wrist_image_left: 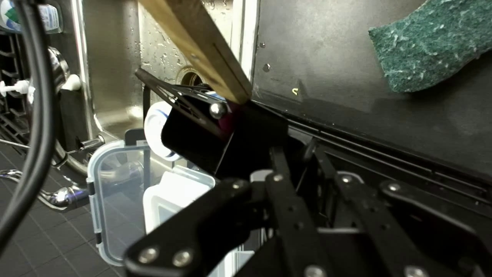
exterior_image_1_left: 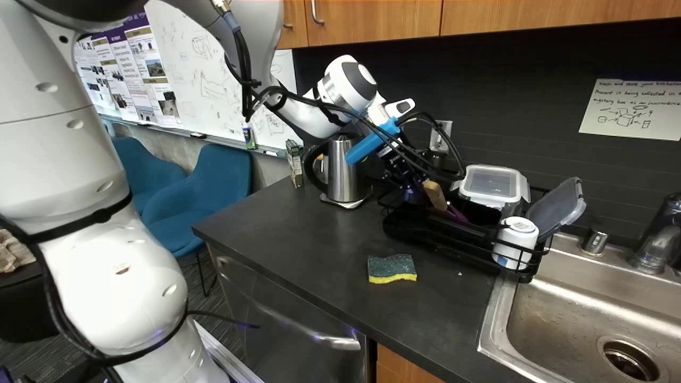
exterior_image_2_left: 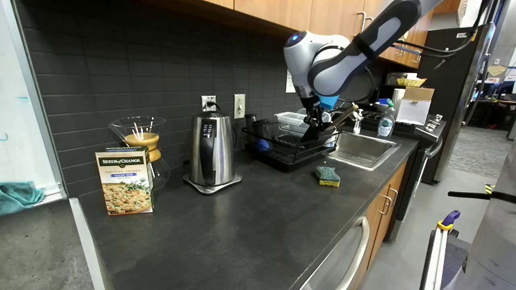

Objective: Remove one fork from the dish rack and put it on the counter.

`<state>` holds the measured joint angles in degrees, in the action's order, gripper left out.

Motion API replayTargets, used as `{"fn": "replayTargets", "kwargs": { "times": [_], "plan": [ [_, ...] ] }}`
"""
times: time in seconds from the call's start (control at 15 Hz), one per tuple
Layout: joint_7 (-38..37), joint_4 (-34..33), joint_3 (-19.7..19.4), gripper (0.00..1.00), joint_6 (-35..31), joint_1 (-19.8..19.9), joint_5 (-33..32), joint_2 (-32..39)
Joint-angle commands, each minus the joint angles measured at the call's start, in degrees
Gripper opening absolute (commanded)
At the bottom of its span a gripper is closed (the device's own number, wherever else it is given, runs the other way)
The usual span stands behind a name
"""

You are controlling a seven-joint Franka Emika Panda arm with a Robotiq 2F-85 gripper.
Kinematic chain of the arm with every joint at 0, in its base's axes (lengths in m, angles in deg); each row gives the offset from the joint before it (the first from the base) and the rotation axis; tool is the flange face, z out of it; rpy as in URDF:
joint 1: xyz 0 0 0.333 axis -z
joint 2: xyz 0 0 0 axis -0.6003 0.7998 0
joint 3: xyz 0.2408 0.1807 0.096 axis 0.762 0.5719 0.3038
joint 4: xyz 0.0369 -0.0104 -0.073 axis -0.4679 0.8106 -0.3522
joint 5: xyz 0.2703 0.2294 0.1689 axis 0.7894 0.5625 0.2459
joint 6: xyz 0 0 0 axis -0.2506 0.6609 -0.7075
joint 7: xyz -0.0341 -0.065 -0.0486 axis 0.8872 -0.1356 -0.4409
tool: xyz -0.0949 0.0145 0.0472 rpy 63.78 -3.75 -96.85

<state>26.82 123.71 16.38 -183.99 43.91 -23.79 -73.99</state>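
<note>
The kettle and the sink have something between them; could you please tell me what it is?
The dish rack stands between the kettle and the sink in both exterior views; the sponge lies nearer the front edge of the counter.

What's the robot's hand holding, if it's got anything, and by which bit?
I can't tell. The hand is at the dish rack, and in the wrist view it's too dark between its jaws to see any hold.
</note>
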Motion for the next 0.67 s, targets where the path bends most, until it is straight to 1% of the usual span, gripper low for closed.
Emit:
{"fn": "replayTargets", "kwargs": {
  "times": [0.0, 0.27, 0.33, 0.4, 0.47, 0.53, 0.6],
  "plan": [
    [-1.57, 0.16, 0.10, 0.52, 1.23, -0.52, -1.64, -0.45],
    [-2.06, 0.52, 0.17, 0.77, 1.54, -0.69, -1.63, -0.63],
    [-2.19, 0.64, 0.19, 0.80, 1.59, -0.70, -1.58, -0.67],
    [-2.35, 0.82, 0.22, 0.79, 1.65, -0.73, -1.58, -0.74],
    [-2.43, 0.99, 0.22, 0.80, 1.74, -0.74, -1.56, -0.83],
    [-2.46, 1.13, 0.22, 0.78, 1.79, -0.75, -1.51, -0.90],
    [-2.52, 1.38, 0.20, 0.74, 1.85, -0.74, -1.48, -1.08]
  ]
}}
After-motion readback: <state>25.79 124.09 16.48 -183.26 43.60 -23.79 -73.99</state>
